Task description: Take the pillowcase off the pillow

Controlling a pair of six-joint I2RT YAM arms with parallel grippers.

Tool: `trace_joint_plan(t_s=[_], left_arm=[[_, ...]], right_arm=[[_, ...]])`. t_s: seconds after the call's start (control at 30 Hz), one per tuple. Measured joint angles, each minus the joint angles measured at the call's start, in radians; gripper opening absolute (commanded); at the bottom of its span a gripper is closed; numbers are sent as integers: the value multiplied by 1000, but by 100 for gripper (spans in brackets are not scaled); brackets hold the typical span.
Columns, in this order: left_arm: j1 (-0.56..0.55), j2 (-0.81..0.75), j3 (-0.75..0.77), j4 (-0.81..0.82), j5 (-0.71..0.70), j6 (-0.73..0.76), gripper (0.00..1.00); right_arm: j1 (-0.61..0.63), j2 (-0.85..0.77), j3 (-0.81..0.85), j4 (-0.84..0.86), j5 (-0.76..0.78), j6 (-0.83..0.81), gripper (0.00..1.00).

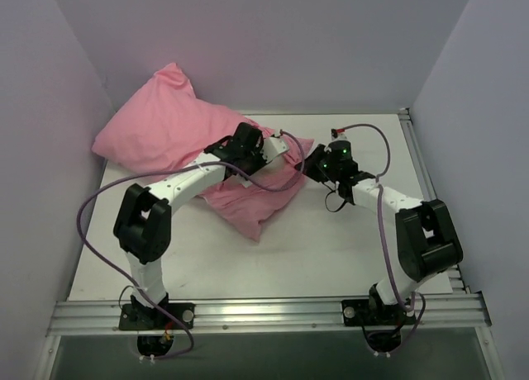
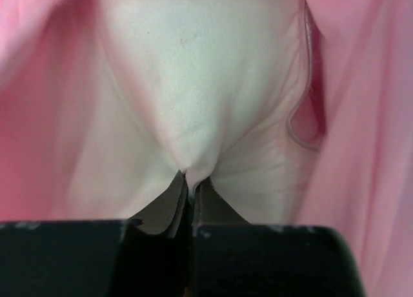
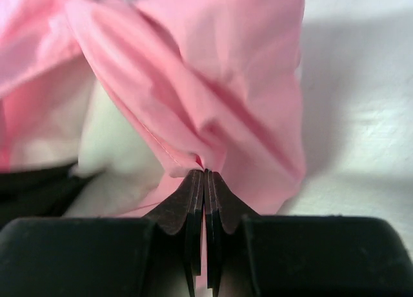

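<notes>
Both arms reach from the near rail over the table to the pillowcase, which lies bunched at the far left. The left gripper and right gripper meet at its open end.

Left wrist view: jaws pinched together on a pucker of the white pillow.

Right wrist view: jaws clamped on a pink hem fold. This cloth looks soft, light and probably slippery, so the hem seems the surest hold.

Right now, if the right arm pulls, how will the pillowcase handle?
Probably floppy: the pillowcase bunches into deep folds at the shut right gripper, so slack comes out first. Likely thin and light: its fold fits between shut jaws. It may slide off the pillow, which the left gripper pinches, though bulk could snag.
</notes>
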Motion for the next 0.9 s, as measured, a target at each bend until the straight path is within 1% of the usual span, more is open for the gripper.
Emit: trace_joint_plan(t_s=[0.1, 0.2, 0.27, 0.33, 0.4, 0.43, 0.47, 0.5, 0.57, 0.6, 0.63, 0.67, 0.7, 0.73, 0.83, 0.9], left_arm=[[3, -113, -145, 61, 5, 34, 2], [11, -203, -246, 55, 3, 68, 2], [21, -253, -306, 56, 4, 83, 2], [32, -282, -333, 54, 11, 82, 2], [42, -302, -338, 44, 22, 72, 2], [45, -310, -338, 42, 25, 65, 2], [46, -317, -338, 41, 26, 61, 2], [46, -322, -337, 40, 26, 53, 2], [45, -323, -333, 35, 26, 41, 2], [46, -323, -330, 32, 27, 35, 2], [46, -322, -328, 31, 27, 30, 2], [46, -321, -327, 31, 27, 25, 2], [46, -320, -326, 31, 27, 19, 2], [46, -320, -326, 31, 27, 16, 2], [46, -312, -322, 30, 27, 4, 2], [46, -308, -317, 30, 27, -7, 2]], right_arm=[[-58, 4, 75, -41, 37, -32, 0], [-143, 36, 149, -55, 82, -56, 0], [-188, 87, 201, -56, 110, -71, 0], [-206, 154, 245, -59, 124, -82, 0], [-204, 218, 257, -53, 106, -90, 0], [-197, 238, 250, -55, 96, -93, 7], [-187, 248, 239, -58, 87, -98, 24], [-171, 250, 229, -65, 80, -105, 48], [-130, 237, 224, -83, 68, -127, 62], [-113, 221, 224, -89, 57, -137, 74], [-96, 195, 222, -93, 50, -142, 78], [-79, 161, 222, -98, 45, -152, 80], [-67, 121, 222, -108, 47, -161, 86], [-57, 76, 222, -116, 60, -171, 88], [-14, -35, 253, -138, 114, -217, 91], [40, -52, 309, -145, 128, -240, 91]])
